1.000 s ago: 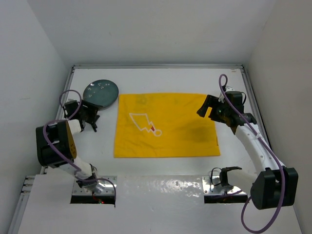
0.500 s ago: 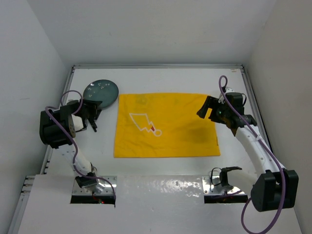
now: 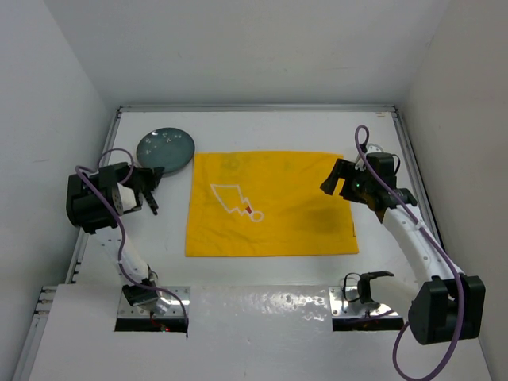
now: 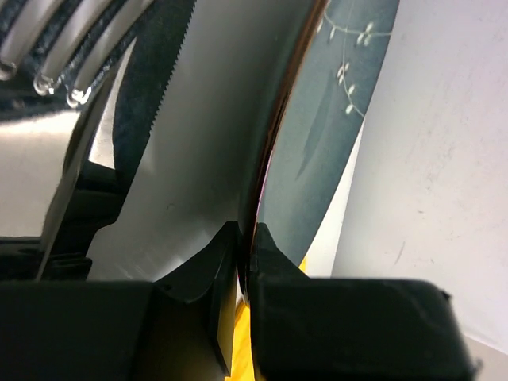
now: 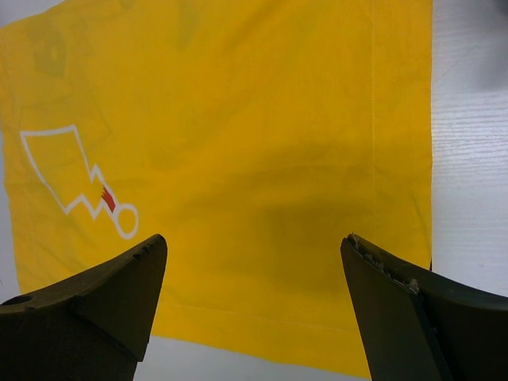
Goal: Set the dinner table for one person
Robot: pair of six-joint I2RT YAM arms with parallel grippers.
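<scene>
Left gripper (image 4: pixel 244 238) clamped on plate (image 4: pixel 325 143) rim | knife (image 4: pixel 182 159) just beside plate | right gripper (image 5: pixel 254 242) apart over placemat (image 5: pixel 238 159)

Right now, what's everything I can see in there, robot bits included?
table: one, white, metal-railed, inside white walls.
placemat: one, yellow with white outline drawing, table's middle.
plate: one, dark teal with pale sprigs, far left, by the placemat's corner.
knife: one, silver, serrated, close beside the plate.
fork: one, silver, tines beyond the knife.
left claw: one, black, shut on the plate's rim.
right claw: one, black, open above the placemat's right side.
</scene>
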